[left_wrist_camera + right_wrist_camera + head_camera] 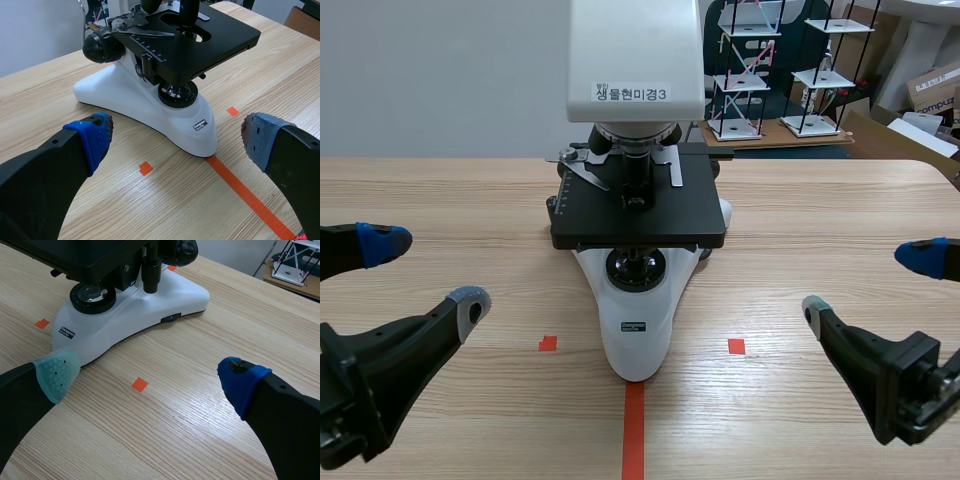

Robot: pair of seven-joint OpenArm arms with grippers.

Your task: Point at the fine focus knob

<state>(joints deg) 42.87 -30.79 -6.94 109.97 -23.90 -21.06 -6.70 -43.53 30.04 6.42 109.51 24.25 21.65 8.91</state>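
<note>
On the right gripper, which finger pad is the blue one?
The blue pad is the one farther from the microscope; the grey-green pad is nearer its white base.

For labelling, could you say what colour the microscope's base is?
White base; left wrist view shows it best.

Right claw (149, 377) spread wide; white microscope base (165, 302) ahead, apart.

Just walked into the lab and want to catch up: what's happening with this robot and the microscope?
A two-armed robot faces a microscope standing on the wooden table. Its left claw and right claw sit low on either side of it, both open and holding nothing. Neither touches the microscope, and nothing is pointing at the black focus knob on its side yet.
</note>
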